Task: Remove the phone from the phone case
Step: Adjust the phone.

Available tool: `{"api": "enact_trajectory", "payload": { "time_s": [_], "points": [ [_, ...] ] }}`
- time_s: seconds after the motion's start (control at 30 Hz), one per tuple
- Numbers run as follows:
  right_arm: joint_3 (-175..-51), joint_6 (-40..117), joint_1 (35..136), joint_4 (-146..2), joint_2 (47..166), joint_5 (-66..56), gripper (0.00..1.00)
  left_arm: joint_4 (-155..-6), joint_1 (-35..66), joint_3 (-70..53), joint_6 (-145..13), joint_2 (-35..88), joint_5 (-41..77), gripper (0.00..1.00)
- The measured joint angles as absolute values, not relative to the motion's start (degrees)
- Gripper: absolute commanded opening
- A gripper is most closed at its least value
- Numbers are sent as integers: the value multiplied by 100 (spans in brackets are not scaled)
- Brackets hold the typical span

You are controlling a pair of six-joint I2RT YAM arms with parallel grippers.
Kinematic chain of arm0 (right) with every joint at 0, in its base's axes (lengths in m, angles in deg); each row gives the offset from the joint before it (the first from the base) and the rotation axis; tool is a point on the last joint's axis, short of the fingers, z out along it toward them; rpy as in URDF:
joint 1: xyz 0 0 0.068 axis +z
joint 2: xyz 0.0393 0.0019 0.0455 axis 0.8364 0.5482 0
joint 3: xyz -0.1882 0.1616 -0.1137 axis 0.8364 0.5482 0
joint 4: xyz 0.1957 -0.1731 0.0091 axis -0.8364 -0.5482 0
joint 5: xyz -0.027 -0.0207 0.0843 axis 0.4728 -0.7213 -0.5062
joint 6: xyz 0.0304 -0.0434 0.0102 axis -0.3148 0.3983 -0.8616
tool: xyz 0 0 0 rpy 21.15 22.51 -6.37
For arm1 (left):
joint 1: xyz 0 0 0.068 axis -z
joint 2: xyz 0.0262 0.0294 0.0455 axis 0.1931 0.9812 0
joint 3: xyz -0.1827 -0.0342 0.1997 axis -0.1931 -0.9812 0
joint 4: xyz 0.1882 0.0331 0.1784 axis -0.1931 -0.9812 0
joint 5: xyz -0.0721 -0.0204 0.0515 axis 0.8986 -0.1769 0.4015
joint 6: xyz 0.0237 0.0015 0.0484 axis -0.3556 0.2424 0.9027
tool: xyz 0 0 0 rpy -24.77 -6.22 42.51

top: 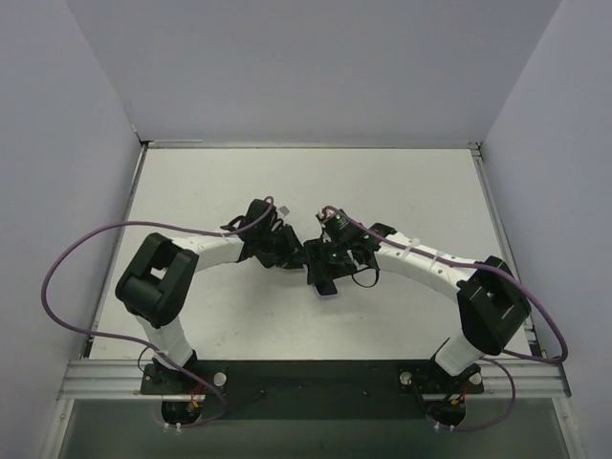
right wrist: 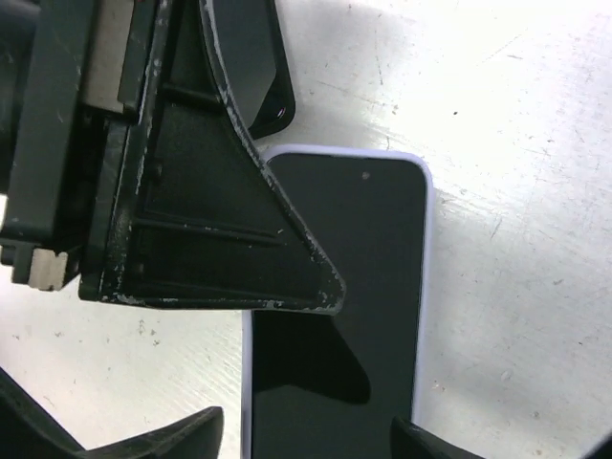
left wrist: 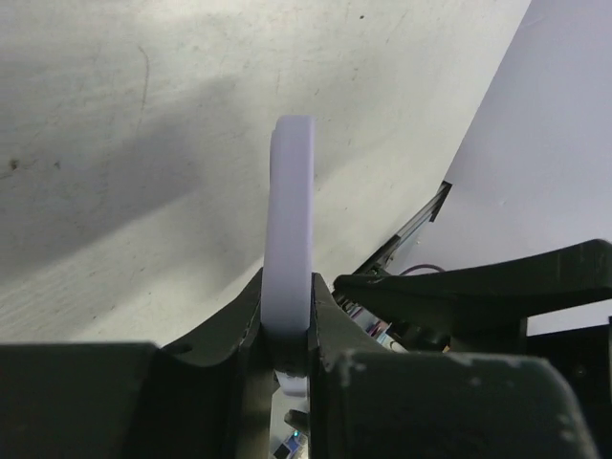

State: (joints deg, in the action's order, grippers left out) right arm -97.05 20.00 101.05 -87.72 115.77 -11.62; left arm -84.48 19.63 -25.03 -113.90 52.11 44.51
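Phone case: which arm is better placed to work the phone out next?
Right, probably. The left gripper is shut on the edge of the lavender phone case, anchoring it. The right gripper hangs open over the dark screen of the phone, free to pry.

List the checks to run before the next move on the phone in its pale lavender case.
1. Case grip: the left gripper is shut on the edge of the pale lavender phone case: ok.
2. Phone grip: the right gripper has one finger across the black-screened phone; not clamped.
3. Phone out of case: not ok, the lavender rim surrounds the screen.
4. Support: resting on the white table or lifted off it: cannot tell.
5. Snags: the purple cables arc clear of the phone: ok.
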Motion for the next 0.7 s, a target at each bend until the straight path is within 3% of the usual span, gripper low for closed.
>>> {"api": "enact_trajectory", "payload": {
  "time_s": [0.03, 0.2, 0.37, 0.5, 0.7],
  "points": [
    [-9705, 2000, 10107, -8753, 11570, -1177, 83, -8422, 1961, -2549, -11422, 5213, 4448, 0],
    [-9681, 2002, 10109, -8820, 11268, -1051, 93, -8199, 1860, -2892, -11529, 5137, 4472, 0],
    [-9639, 2006, 10096, -8855, 9964, -568, 93, -8030, 1336, -3126, -11582, 4514, 4676, 0],
    [-9526, 2041, 10055, -8582, 8995, -489, 86, -7340, 772, -3126, -11770, 3753, 5021, 0],
    [-9604, 1711, 9438, -8490, 8914, -1348, 79, -6422, 284, -3137, -11971, 2879, 5250, 0]
  ]
}}
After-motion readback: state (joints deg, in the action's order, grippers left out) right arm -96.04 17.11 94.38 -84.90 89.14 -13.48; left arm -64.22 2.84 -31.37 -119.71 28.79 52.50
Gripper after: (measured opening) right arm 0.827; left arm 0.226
